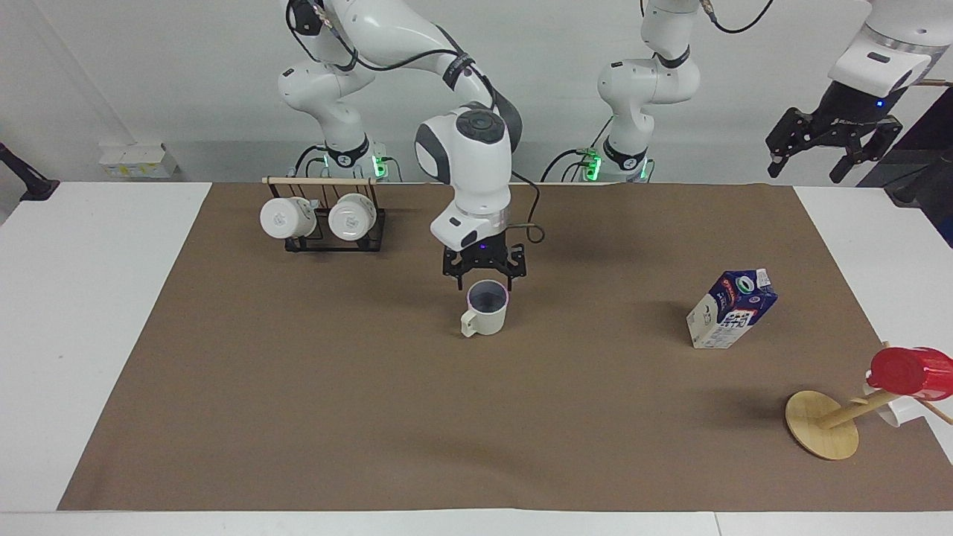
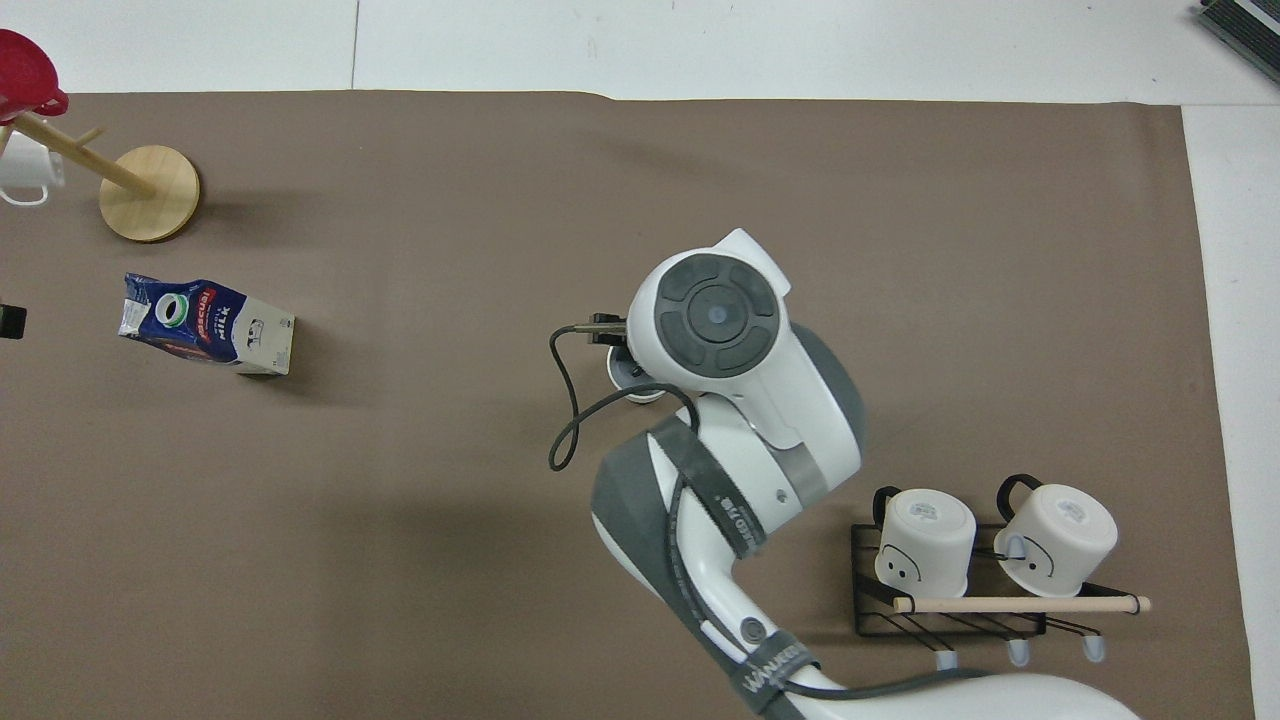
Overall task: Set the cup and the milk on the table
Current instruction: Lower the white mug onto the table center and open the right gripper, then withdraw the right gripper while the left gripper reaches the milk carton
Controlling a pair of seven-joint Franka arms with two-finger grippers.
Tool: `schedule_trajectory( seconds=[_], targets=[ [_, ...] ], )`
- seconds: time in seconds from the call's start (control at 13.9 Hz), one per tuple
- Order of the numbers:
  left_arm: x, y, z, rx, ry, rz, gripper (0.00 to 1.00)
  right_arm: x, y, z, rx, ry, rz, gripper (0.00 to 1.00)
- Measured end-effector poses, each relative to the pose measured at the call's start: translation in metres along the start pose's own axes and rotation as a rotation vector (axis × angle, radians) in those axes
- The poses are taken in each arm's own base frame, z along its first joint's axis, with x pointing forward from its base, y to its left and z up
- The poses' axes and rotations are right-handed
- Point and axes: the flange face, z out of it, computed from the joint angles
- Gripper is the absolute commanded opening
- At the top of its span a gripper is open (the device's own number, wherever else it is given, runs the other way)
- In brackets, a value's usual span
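Cup point(image 1: 486, 310) placement reads as complete: the cup stands upright on the brown mat point(image 1: 372, 417) near the middle of the bench point(image 1: 89, 313), handle toward the right arm's end; the right end effector point(image 1: 483, 281) hangs just above the cup's rim with its fingers spread and nothing between them, clear of the rim in the facing view; in the overhead view the arm hides most of the cup. Milk point(image 1: 731, 308) stands on the mat toward the left arm's end, upright, well apart from the cup; the left end effector point(image 1: 832, 152) waits raised off the bench's edge, fingers spread, holding nothing. Risk one: a sideways retreat of the right end effector at this height could catch the rim and tip the cup; a straight lift first avoids this. Risk two: the milk may look ready to topple, but its lean is only a matter of viewing angle. Nearby, the rack point(image 1: 327, 238) with two white mugs and the wooden stand point(image 1: 823, 424) with the red cup point(image 1: 910, 372) lie outside both paths.
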Motion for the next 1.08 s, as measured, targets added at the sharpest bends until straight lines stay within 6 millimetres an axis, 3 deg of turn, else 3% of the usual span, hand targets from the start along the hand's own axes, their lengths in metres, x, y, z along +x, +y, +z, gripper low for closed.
schedule_trajectory(
  seconds=[0.29, 0.72, 1.08],
  targets=[
    [0.0, 0.0, 0.0, 0.0, 0.0, 0.0, 1.0, 0.017, 0.077, -0.065, -0.038, -0.053, 0.018, 1.0],
    [0.003, 0.001, 0.004, 0.001, 0.007, 0.004, 1.0, 0.03, 0.188, -0.103, -0.095, -0.179, 0.012, 1.0],
    [0.015, 0.0, 0.036, 0.002, 0.007, 0.005, 1.0, 0.053, 0.304, -0.123, -0.084, -0.178, 0.036, 1.0]
  ],
)
